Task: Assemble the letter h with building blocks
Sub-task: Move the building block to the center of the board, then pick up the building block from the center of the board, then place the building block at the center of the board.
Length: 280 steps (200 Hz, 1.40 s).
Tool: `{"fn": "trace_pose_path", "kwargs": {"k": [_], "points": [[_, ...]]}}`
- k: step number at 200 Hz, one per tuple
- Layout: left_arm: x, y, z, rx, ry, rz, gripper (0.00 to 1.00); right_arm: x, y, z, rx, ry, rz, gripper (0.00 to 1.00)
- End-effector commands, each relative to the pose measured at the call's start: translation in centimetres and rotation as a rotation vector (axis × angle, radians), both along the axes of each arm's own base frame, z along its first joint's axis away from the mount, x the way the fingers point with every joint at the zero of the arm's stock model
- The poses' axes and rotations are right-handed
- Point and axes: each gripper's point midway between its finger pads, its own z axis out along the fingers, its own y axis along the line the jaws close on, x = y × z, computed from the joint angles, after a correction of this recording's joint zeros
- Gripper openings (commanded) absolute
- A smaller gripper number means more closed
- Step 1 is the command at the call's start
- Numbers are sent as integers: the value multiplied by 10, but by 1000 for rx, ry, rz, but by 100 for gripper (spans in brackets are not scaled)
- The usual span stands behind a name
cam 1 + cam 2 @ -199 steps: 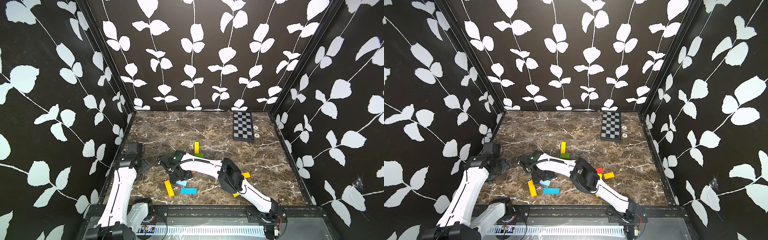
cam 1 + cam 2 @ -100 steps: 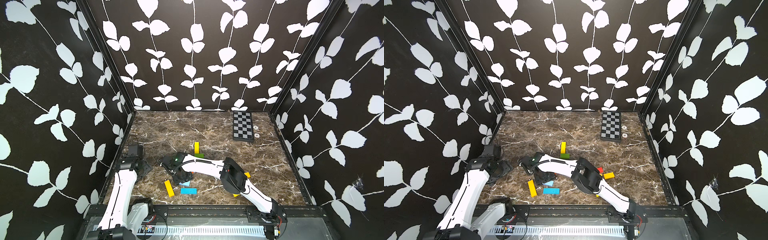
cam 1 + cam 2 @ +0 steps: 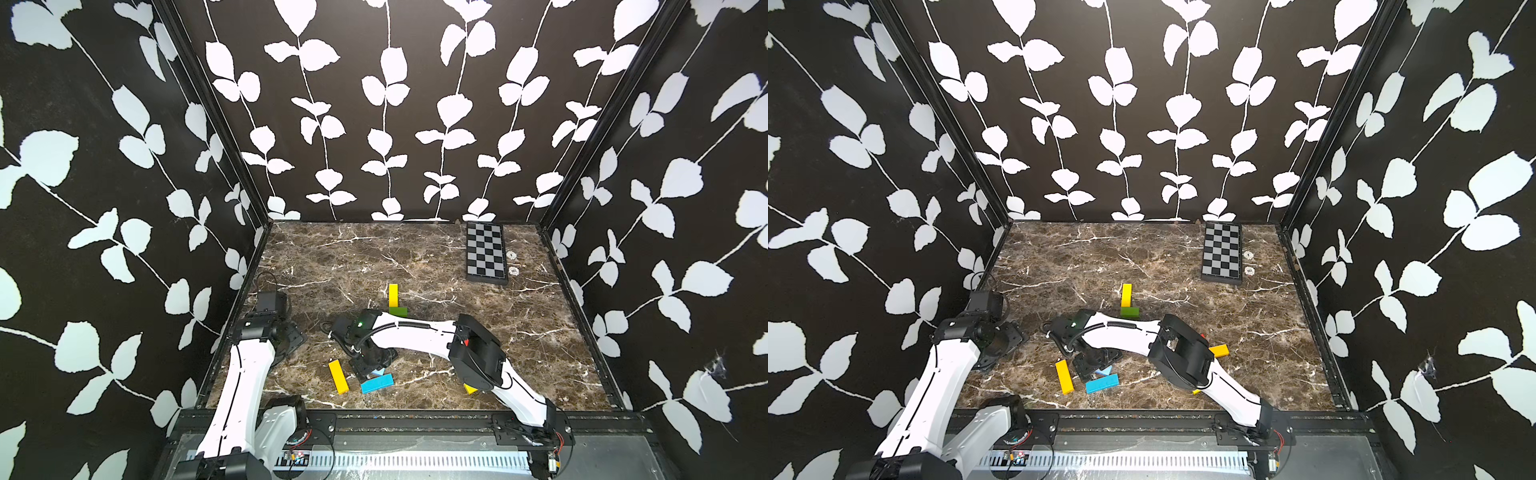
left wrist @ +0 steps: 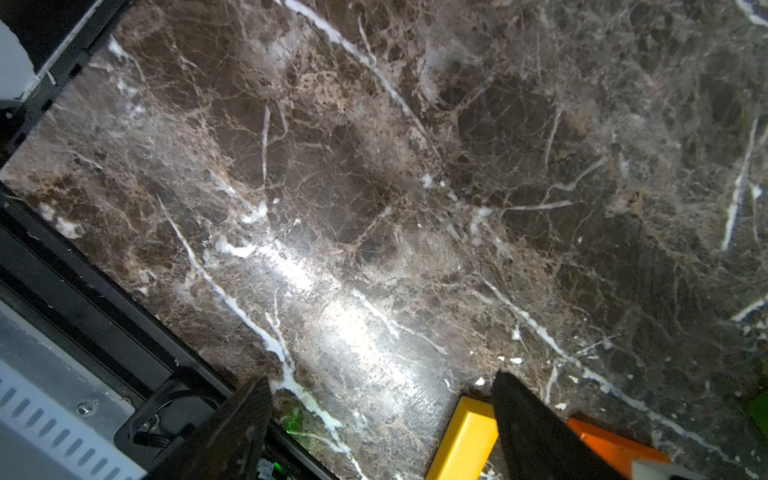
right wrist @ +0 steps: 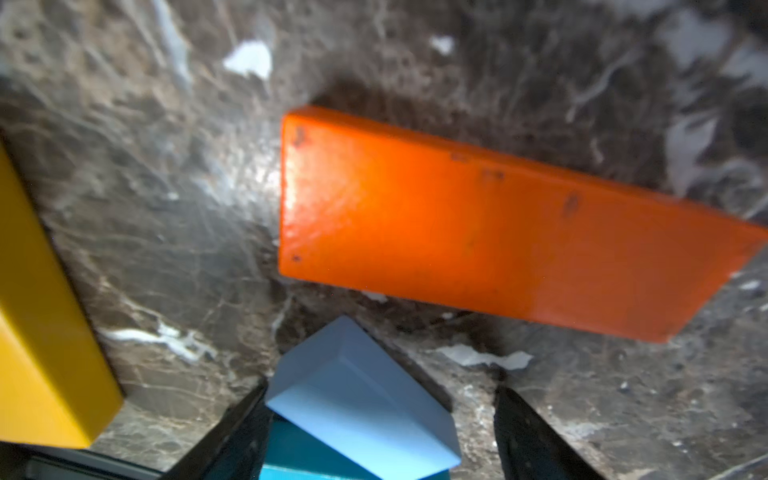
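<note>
Near the table's front: right gripper (image 5: 380, 392) straddles light-blue block (image 5: 332, 374), jaws spread, nothing pinched.
Block leans on the blue block (image 3: 376, 383), orange block (image 5: 478, 232) just beyond; advise centring jaws and squaring to its sides before closing. Left gripper (image 4: 382, 415) spread, empty.

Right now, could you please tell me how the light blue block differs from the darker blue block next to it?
The light blue block is pale and looks short; the darker blue block is turquoise and long. The light blue block leans tilted on the darker blue block, which lies flat on the marble table. Both are plain rectangular building blocks.
</note>
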Motion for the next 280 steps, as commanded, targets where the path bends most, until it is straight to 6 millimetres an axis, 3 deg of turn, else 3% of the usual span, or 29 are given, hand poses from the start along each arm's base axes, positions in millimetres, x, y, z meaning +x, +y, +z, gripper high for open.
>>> {"fn": "trace_pose_path", "kwargs": {"k": [1,29,81,108,120,154,180,205,230,246,266,280], "points": [[2,-1,0,-9,-7,-4,85,6,-3,16,16,-35,12,76],[4,-1,-1,-11,-11,-5,84,3,-3,8,32,-23,37,62],[6,-1,0,-11,-6,-2,82,9,-1,1,48,-35,121,51],[6,2,4,9,-18,-4,81,7,-2,-4,65,-27,165,29],[5,3,6,17,-19,-7,80,6,-2,-3,83,-25,181,27],[6,3,10,16,-28,-3,79,10,3,16,159,-78,201,26],[8,2,13,10,-41,-8,78,22,-2,51,212,-149,141,24],[15,-4,18,5,-68,-44,76,42,-31,65,253,-195,-36,25],[32,-28,22,-11,-120,-161,75,64,-90,35,144,-133,-272,25],[40,-48,22,-37,-128,-234,73,72,-117,15,75,-88,-370,25],[45,-64,19,-69,-127,-283,72,81,-123,5,61,-72,-388,26],[47,-72,18,-89,-129,-307,72,83,-127,2,20,-79,-373,40]]}}
